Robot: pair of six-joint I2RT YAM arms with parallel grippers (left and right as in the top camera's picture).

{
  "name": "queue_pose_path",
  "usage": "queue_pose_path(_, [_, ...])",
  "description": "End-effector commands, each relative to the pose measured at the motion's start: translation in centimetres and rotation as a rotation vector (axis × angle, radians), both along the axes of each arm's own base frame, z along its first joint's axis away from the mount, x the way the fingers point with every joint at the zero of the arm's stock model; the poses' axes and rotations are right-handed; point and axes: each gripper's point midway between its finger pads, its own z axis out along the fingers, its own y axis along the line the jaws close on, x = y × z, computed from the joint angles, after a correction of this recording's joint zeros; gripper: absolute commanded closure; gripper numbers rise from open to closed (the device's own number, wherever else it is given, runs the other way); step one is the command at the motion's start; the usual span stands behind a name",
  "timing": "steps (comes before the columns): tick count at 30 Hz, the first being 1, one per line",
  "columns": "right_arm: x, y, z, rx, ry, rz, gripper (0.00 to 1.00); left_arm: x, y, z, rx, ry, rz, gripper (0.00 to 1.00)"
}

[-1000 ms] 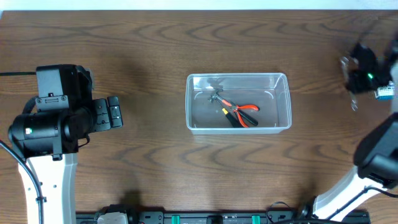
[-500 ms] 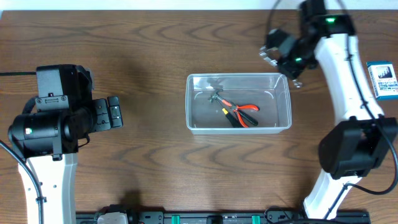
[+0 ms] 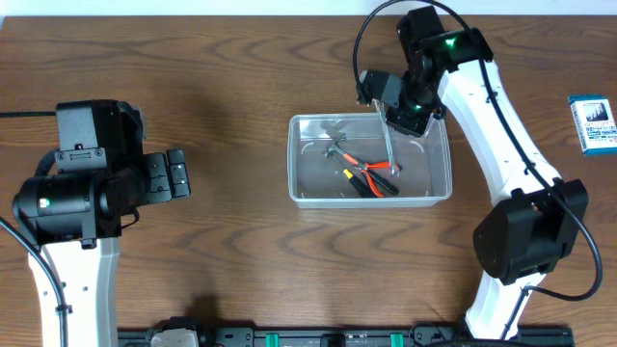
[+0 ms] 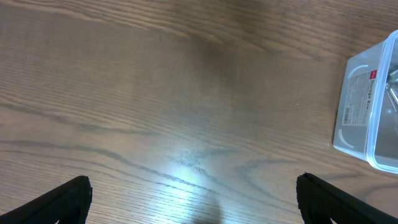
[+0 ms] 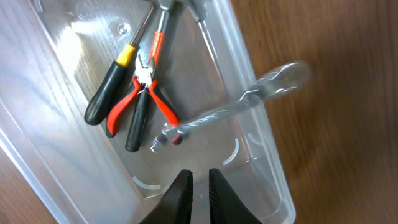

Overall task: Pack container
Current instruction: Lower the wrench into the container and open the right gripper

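We see the container (image 3: 292, 159) lying with its long axis left to right; right gripper (image 5: 199, 176) jaws nearly closed, left gripper (image 4: 193, 190) jaws wide apart, both empty

The bench (image 3: 241, 77) is dark brown wood with a strong wavy grain running left to right, and its far edge meets a pale strip. A clear, colourless container (image 3: 292, 159) with rounded corners and a rim stands flat on it a little right of centre, long side set left to right, and the grain shows through its floor. Well apart from it, by the right edge, a small blue-and-white box (image 3: 600, 124) lies flat. In the left wrist view a soft patch of glare sits on the bare wood to the left of the tub.
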Motion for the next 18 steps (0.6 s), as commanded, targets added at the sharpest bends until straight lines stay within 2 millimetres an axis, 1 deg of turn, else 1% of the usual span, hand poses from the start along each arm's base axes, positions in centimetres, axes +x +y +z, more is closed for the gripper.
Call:
queue_pose_path(1, [-0.7, -0.1, -1.0, -0.016, 0.029, 0.023, 0.86, 0.0, 0.3, 0.0, 0.003, 0.005, 0.017, 0.02])
queue_pose_path(5, [-0.7, -0.1, -1.2, -0.017, 0.032, 0.023, 0.85, 0.0, 0.3, 0.0, 0.003, 0.005, 0.016, 0.02])
queue_pose_path(7, [-0.5, -0.1, -1.2, -0.015, 0.023, 0.023, 0.85, 0.0, 0.3, 0.0, 0.003, 0.005, 0.017, 0.02])
queue_pose_path(8, [-0.4, 0.0, -1.2, -0.014, 0.018, 0.023, 0.82, 0.0, 0.3, 0.0, 0.002, 0.005, 0.017, 0.02])
queue_pose_path(11, [0.4, -0.4, -1.1, -0.033, -0.012, -0.006, 0.84, 0.0, 0.3, 0.0, 0.003, 0.005, 0.017, 0.02])
queue_pose_path(13, [1.4, -1.4, -1.1, -0.084, -0.050, -0.090, 0.62, 0.0, 0.3, 0.0, 0.003, 0.005, 0.017, 0.02])
queue_pose_path(14, [2.1, -2.4, -1.0, -0.118, -0.079, -0.161, 0.46, 0.0, 0.3, 0.0, 0.003, 0.005, 0.016, 0.02])
queue_pose_path(15, [2.9, -3.3, -0.8, -0.144, -0.110, -0.235, 0.01, 0.0, 0.3, 0.0, 0.003, 0.005, 0.017, 0.02])
queue_pose_path(18, [4.8, -6.1, -0.4, -0.165, -0.177, -0.422, 0.01, 0.0, 0.3, 0.0, 0.002, 0.005, 0.017, 0.02])
